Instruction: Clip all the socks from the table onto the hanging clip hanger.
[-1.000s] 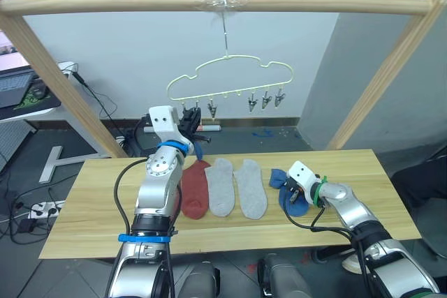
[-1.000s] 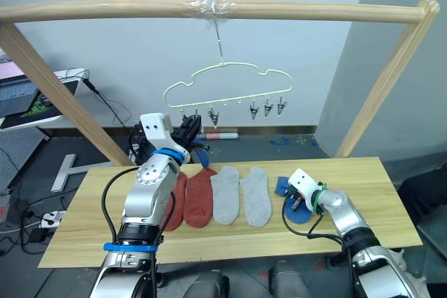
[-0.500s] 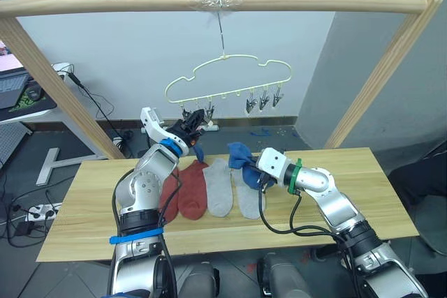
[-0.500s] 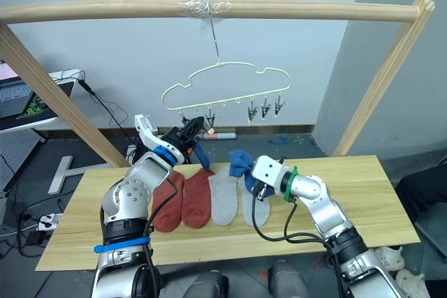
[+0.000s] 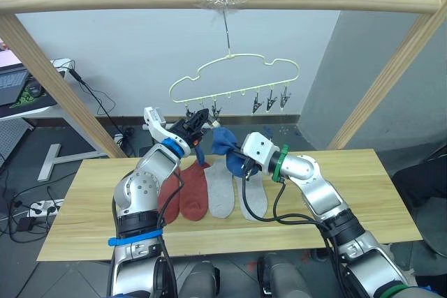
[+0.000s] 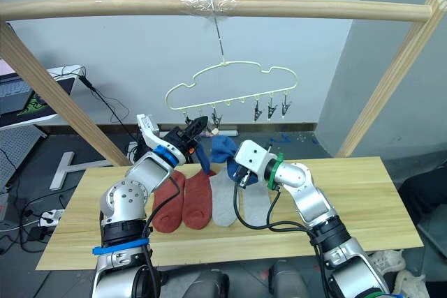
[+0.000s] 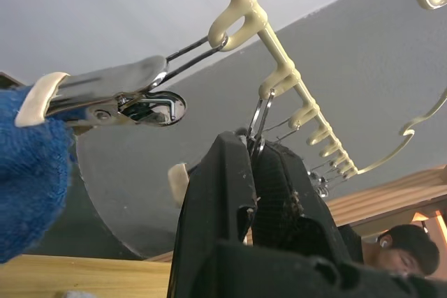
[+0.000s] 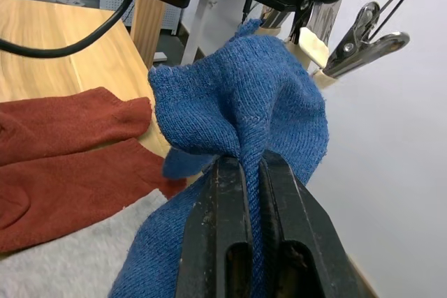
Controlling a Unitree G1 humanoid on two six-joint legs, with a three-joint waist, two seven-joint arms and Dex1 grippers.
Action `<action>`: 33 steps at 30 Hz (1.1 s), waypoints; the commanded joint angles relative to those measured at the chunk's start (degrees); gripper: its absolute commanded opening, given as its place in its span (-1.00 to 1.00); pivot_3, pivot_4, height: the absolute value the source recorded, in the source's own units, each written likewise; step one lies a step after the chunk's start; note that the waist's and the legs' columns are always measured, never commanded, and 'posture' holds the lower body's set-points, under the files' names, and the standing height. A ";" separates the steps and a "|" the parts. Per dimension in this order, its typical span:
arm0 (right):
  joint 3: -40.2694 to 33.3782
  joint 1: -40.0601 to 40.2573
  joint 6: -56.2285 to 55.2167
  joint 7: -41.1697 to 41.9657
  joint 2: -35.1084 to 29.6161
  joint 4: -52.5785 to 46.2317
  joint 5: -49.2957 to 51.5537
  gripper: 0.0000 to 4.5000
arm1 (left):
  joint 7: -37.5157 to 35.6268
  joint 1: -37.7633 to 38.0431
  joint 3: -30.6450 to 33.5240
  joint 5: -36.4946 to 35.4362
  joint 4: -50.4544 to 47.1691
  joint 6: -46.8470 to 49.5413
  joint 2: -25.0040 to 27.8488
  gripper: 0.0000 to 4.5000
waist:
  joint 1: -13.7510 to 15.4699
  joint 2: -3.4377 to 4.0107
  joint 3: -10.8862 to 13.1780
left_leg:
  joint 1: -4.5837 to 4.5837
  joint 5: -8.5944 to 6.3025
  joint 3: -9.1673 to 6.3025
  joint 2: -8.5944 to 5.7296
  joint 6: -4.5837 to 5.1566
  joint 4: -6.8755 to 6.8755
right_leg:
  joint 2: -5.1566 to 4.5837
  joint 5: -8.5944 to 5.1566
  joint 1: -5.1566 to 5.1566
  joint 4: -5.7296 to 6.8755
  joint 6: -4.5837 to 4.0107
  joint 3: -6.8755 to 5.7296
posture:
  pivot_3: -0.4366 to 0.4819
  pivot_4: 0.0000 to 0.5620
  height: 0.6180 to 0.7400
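Blue sock (image 5: 225,141), pinched in the right end effector (image 5: 241,162), hangs at five o'clock from the hanger (image 5: 234,82) clip (image 5: 204,114) squeezed by the left end effector (image 5: 192,125), and could slip free if released before biting.

table (image 5: 363,193): long, pale-yellow wood grain; seen from above, w/ dark floor behind; right part bare
rust-red socks (image 6: 184,200): two, laid flat side by side, left of centre; toes toward near edge
grey socks (image 5: 236,190): two, laid flat just right of the red pair, parallel; the right one partly hidden by an arm
row: four socks lined up close, edges touching or nearly so; exact contact cannot be told
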 commanded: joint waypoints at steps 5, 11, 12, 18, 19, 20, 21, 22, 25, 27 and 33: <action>-0.57 -1.48 1.04 0.30 0.95 -3.49 1.76 -0.98 | -0.27 1.39 -0.37 -1.96 -3.51 0.71 0.05 -0.97 | 0.00 0.00 0.00 | 0.00 -0.01 0.01 0.01 -0.02 -0.02 | 0.01 -0.01 -0.01 0.00 0.00 0.00 | -0.02 -0.43 1.00; -0.26 -2.33 0.83 -0.31 2.04 -2.03 1.69 -0.98 | -0.04 1.61 -0.77 -2.65 -4.22 1.11 0.06 -0.97 | -0.01 0.00 0.00 | 0.00 -0.09 0.01 0.01 0.12 0.00 | 0.01 -0.01 -0.01 0.00 0.00 0.00 | -0.01 -0.44 1.00; -0.32 -2.46 0.97 -0.46 2.29 -1.92 1.85 -0.98 | 0.05 1.58 -0.74 -2.82 -4.26 1.16 0.05 -0.97 | -0.01 0.00 0.00 | 0.00 -0.08 0.01 0.01 0.12 0.00 | 0.02 -0.01 -0.01 0.00 0.00 0.00 | -0.01 -0.44 1.00; -0.39 -2.84 0.96 -0.65 2.58 -1.38 1.94 -0.98 | 0.05 1.65 -1.09 -2.68 -4.34 0.68 0.31 -0.97 | 0.01 0.00 0.00 | 0.00 -0.07 0.02 0.01 0.10 0.00 | 0.03 -0.01 0.00 0.01 0.00 -0.02 | -0.01 -0.44 1.00; -0.38 -2.82 0.88 -0.64 2.53 -1.37 1.92 -0.98 | 0.01 1.71 -1.16 -2.51 -4.39 0.49 0.41 -0.97 | 0.01 0.00 0.00 | 0.00 -0.07 0.02 0.01 0.10 0.00 | 0.03 -0.01 0.00 0.01 0.00 -0.01 | -0.01 -0.44 1.00; -0.36 -2.75 0.83 -0.65 2.51 -1.35 1.90 -1.00 | -0.05 1.91 -1.09 -2.52 -4.53 0.35 0.52 -0.81 | 0.02 0.00 0.00 | 0.00 -0.07 0.01 0.00 0.10 0.00 | 0.03 -0.01 0.00 0.00 0.00 -0.01 | -0.01 -0.44 1.00; -0.38 -2.86 0.79 -0.66 2.54 -1.14 1.90 -1.00 | -0.11 1.89 -1.00 -2.52 -4.45 0.24 0.65 -0.65 | 0.01 0.00 0.00 | 0.00 -0.07 0.02 0.00 0.10 0.00 | 0.03 -0.01 0.00 0.00 0.00 0.00 | -0.02 -0.42 1.00; -0.38 -2.89 0.84 -0.65 2.63 -1.11 1.96 -1.00 | -0.11 1.96 -0.93 -2.54 -4.53 0.20 0.81 -0.55 | 0.00 0.00 0.00 | 0.00 -0.07 0.01 0.01 0.10 -0.01 | 0.03 -0.01 -0.01 0.00 0.00 0.00 | -0.02 -0.42 1.00; -0.28 -3.02 0.85 -0.65 2.78 -0.86 1.95 -1.00 | -0.06 1.90 -0.77 -2.61 -4.42 0.11 1.06 -0.10 | 0.00 0.00 0.00 | 0.00 -0.07 0.01 0.01 0.10 -0.01 | 0.03 -0.01 -0.01 0.00 0.00 -0.02 | -0.01 -0.42 1.00; -0.22 -2.98 1.15 -0.87 3.11 -0.78 1.93 -1.00 | 0.27 2.08 -0.61 -1.75 -4.24 -0.43 1.68 0.17 | 0.00 0.00 0.00 | 0.00 -0.08 0.01 0.02 0.11 -0.01 | 0.03 -0.01 -0.01 0.01 0.00 -0.02 | -0.01 -0.42 1.00; -0.03 -3.16 1.39 -1.07 4.03 0.29 1.76 -1.00 | -0.26 4.43 0.22 -5.68 -8.44 2.74 3.65 0.94 | -0.05 0.00 0.00 | 0.00 -0.08 0.00 0.04 0.11 -0.01 | 0.03 -0.01 -0.02 0.00 0.00 0.00 | -0.02 -0.41 1.00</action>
